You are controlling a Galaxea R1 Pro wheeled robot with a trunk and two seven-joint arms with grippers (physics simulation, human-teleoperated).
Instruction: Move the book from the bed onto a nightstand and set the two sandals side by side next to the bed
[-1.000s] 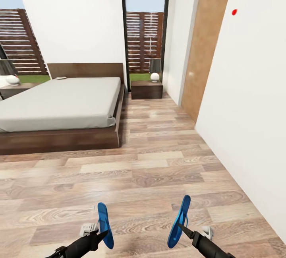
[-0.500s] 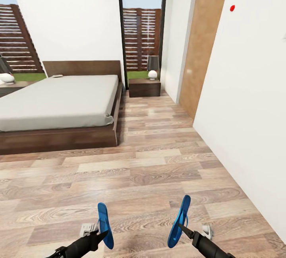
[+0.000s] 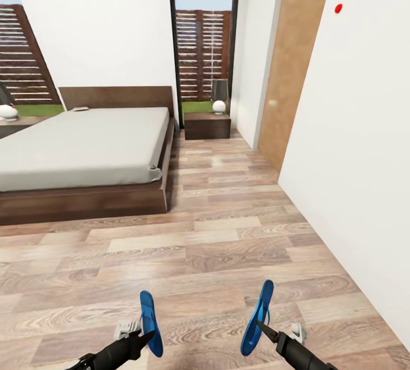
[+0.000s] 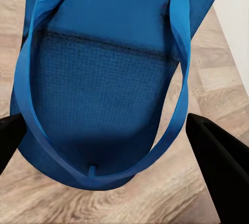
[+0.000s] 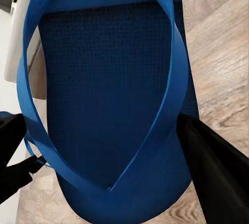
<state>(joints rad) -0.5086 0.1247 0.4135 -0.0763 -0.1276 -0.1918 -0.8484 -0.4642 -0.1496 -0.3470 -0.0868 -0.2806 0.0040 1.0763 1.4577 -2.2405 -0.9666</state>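
Both tools are clamped on a blue flip-flop: the left tool holds the left sandal, the right tool holds the right sandal, both carried above the plank floor (straps face the wrist cams). The bed sits well ahead and to the left of the tools, the nightstand far ahead by the window. A small flat thing, maybe the book, lies near the headboard, too tiny to tell.

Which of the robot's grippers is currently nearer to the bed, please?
Left. The left gripper, holding a sandal, is on the bed's side; the right gripper, holding the other sandal, is nearer the wall.
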